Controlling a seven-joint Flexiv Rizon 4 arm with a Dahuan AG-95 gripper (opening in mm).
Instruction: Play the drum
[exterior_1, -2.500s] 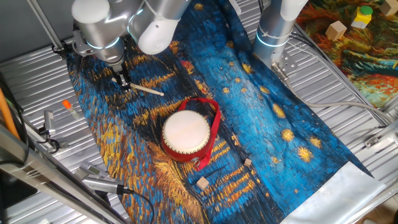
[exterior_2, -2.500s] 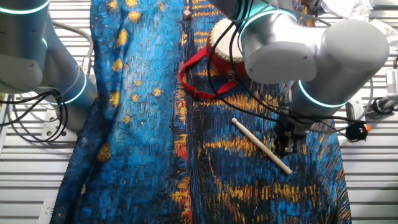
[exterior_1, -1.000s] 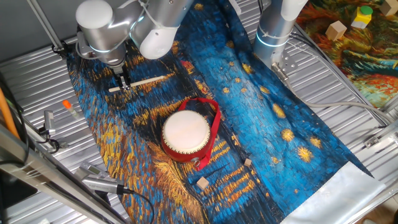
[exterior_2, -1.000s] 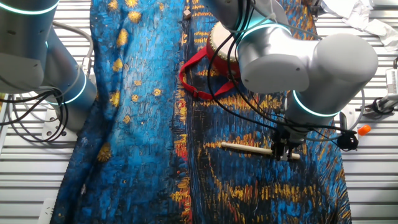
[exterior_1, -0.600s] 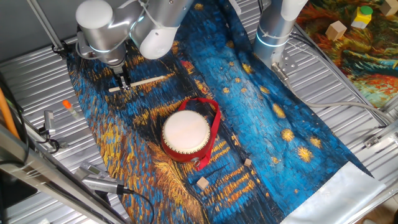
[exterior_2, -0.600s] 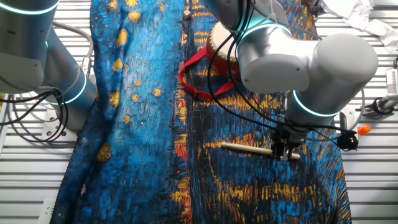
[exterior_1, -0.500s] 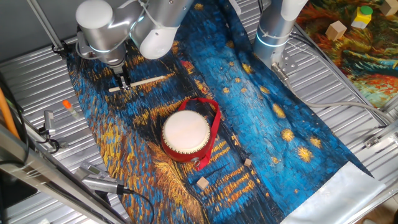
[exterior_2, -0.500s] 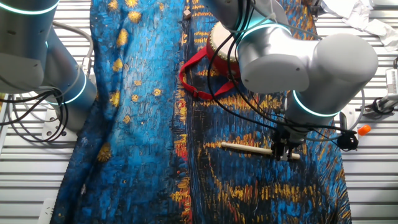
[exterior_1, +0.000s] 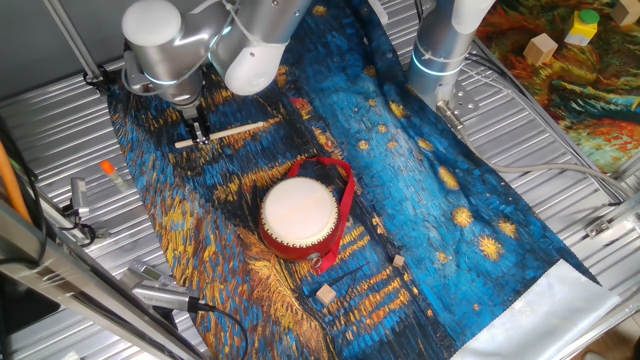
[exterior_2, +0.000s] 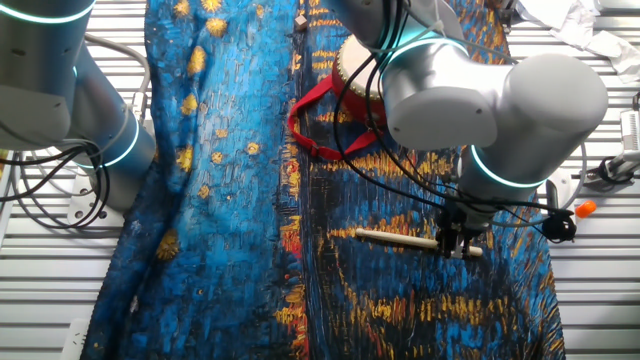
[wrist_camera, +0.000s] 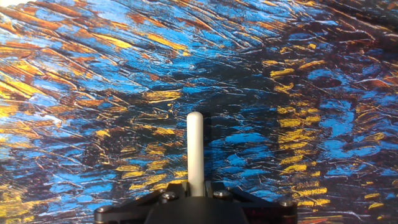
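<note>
Jaws of my gripper (exterior_1: 201, 135) are closed on one end of the pale wooden stick (exterior_1: 222, 132), which lies level on the painted cloth (exterior_1: 420, 180) on the tabletop (exterior_1: 560, 150). My target, the drum (exterior_1: 299, 216), sits skin-up on the cloth, apart from the stick, nearer the camera.

Your gripper (exterior_1: 199, 135) now closed on the stick (exterior_1: 222, 133) near its end, stick swung from slanting down-right to nearly level in the upper left of the frame, resting on the cloth (exterior_1: 420, 200).
</note>
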